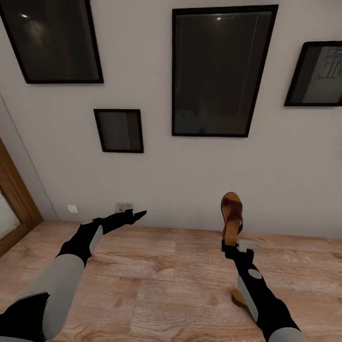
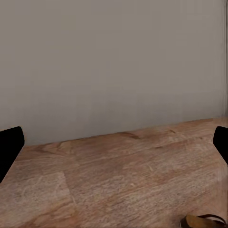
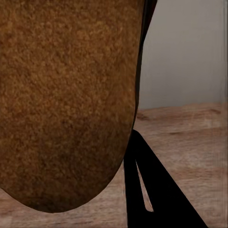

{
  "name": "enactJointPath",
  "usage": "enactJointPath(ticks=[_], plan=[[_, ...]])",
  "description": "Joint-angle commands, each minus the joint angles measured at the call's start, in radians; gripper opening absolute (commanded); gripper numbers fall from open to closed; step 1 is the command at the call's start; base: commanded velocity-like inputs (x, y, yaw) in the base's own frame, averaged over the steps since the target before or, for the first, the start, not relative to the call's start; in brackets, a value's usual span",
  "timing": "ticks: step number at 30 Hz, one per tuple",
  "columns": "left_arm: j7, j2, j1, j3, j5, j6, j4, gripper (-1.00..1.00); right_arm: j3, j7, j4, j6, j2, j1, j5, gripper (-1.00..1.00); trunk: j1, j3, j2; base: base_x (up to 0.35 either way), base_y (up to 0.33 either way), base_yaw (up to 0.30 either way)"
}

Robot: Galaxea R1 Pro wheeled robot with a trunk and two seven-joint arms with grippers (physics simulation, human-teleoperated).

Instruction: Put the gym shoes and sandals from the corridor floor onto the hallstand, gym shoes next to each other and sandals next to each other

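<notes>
While the rack is out of sight, the head view shows one sandal (image 1: 232,217) held upright by its heel in the right gripper (image 1: 231,246), at about 4 o'clock of the picture's centre, above the floor (image 1: 156,280). A second sandal (image 1: 239,298) is partly hidden beside the right forearm, at 5 o'clock. The left gripper (image 1: 137,215) is stretched toward the wall (image 1: 190,175) at 8 o'clock; its fingers look narrow there.

In the left wrist view, the dark fingertips (image 2: 9,148) sit at 9 and 3 o'clock, well apart and holding nothing, so that hand is open and empty.

In the right wrist view, the held sandal's tan footbed covers 9 to 12 o'clock. With only the heel pinched, a swing or slip during turning is judged likely.
</notes>
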Motion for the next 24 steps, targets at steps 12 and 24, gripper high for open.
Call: enactJointPath(ticks=[12, 24], plan=[[-0.008, -0.001, -0.001, 0.007, -0.006, 0.008, -0.002, 1.00, 0.002, -0.004, 0.001, 0.001, 0.001, -0.001, -0.012, -1.00, 0.000, 0.003, 0.000, 0.000, 0.000, -0.196], [-0.009, -0.001, -0.001, 0.007, -0.006, 0.008, -0.002, 1.00, 0.002, -0.003, 0.000, 0.001, 0.001, -0.001, -0.012, -1.00, 0.000, 0.003, 0.000, 0.000, 0.000, -0.200]])
